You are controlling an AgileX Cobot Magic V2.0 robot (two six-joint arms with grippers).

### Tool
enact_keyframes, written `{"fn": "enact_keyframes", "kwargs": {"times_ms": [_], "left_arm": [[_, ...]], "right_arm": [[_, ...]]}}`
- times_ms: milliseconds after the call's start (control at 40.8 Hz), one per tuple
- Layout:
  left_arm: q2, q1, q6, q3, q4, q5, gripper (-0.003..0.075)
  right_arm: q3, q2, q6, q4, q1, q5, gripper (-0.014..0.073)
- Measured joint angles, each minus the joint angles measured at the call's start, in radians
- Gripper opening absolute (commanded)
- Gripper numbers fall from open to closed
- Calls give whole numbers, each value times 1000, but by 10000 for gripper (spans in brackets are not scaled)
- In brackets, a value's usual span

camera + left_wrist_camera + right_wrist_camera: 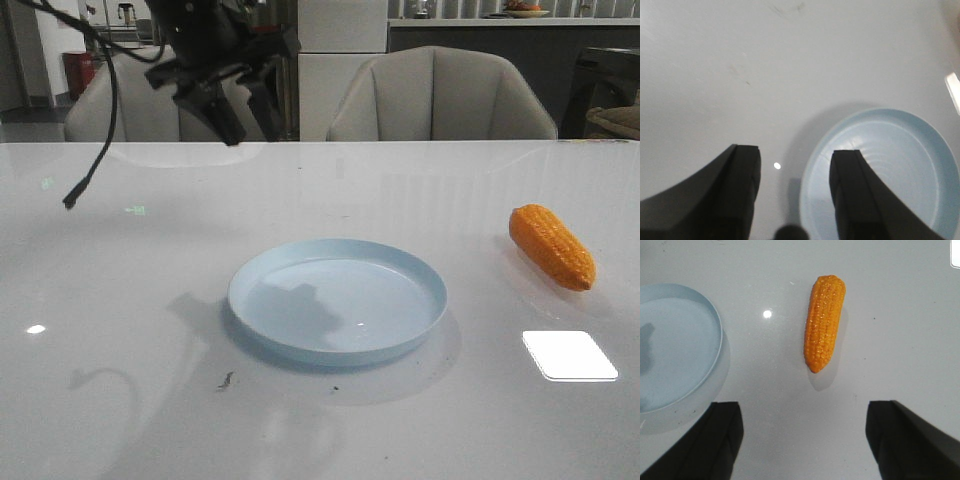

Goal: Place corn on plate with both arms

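Nearest the front camera is the bare white desk [120,400], glossy, with a bright window reflection [569,355] at its right and a small dark speck [226,379] just ahead of the plate. Pale blue and round, the plate [336,299] sits at the desk's middle with nothing in it. Orange corn [552,246] lies on its side well to the right of the plate, apart from it, its narrow end pointing toward the camera and slightly rightward.

Up at the left, the left claw [237,112] hangs above the desk, over the plate's left side, with a black cable [100,140] dangling beside it. From its wrist camera the two black fingers [742,185] stand about half open and hold nothing; one of them overlaps the plate's rim [920,120] in that view.

From the right wrist camera, the right claw [802,440] has its fingers [720,440] spread wide, empty, above the desk. Corn [824,322] lies out beyond the gap between them, untouched, tapered end toward the claw, with the plate's edge [715,320] off to one side.
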Motion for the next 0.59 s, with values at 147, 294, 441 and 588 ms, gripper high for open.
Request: {"fn": "enact_keyframes", "kwargs": {"times_ms": [147,294,441,588], "left_arm": [[-66,8,-37,-38,141,13,286],[-166,24,-82,-40,295,24,230],[-286,40,-111,-44,389,28,188],[-427,60,-117,41,422,28,168]], "right_arm": [[0,0,0,0,0,0,612],[0,0,0,0,0,2,612],[0,0,0,0,0,4,612],[0,0,0,0,0,4,612]]}}
